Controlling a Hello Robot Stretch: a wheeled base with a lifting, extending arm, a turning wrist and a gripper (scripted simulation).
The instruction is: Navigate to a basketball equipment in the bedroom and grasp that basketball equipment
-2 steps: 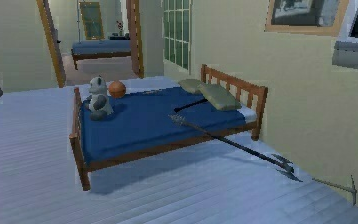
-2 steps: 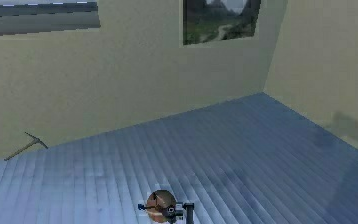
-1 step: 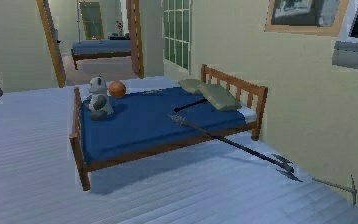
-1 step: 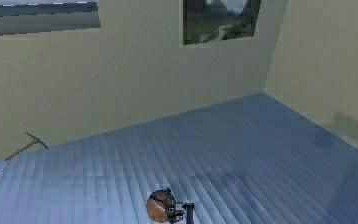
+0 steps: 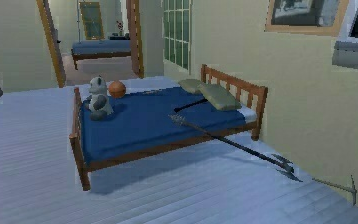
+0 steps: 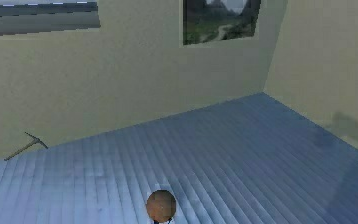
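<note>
Your basketball [image 5: 116, 88] is a small orange ball lying on the blue cover of the bed [image 5: 239, 92], up near the far left corner of the mattress in the forward view; at this size you can make out no markings on it. Just beside it, toward you, sits a grey stuffed toy [image 5: 97, 102], close enough that you cannot tell whether the two touch. At the other end of the bed two grey-green pillows [image 5: 215, 94] lie against the slatted wooden headboard. A long thin dark pole [image 5: 237, 146] slants from the mattress edge down onto the floor [image 5: 47, 185] at the forward view's right. The floor is pale blue planking, and the walls [image 5: 287, 95] are plain cream. Beyond the bed you see an open doorway [image 5: 95, 40] with a second blue bed [image 5: 100, 47] in the next room, and a tall paned window [image 5: 176, 35] to its right. A framed picture [image 5: 305, 14] hangs high on the right wall. In the arm side view you get the same planked floor, a landscape painting [image 6: 222, 18] on the cream wall, and a small round brownish thing [image 6: 161, 206] at the bottom edge that cannot be identified. You cannot tell the state of the tool.
</note>
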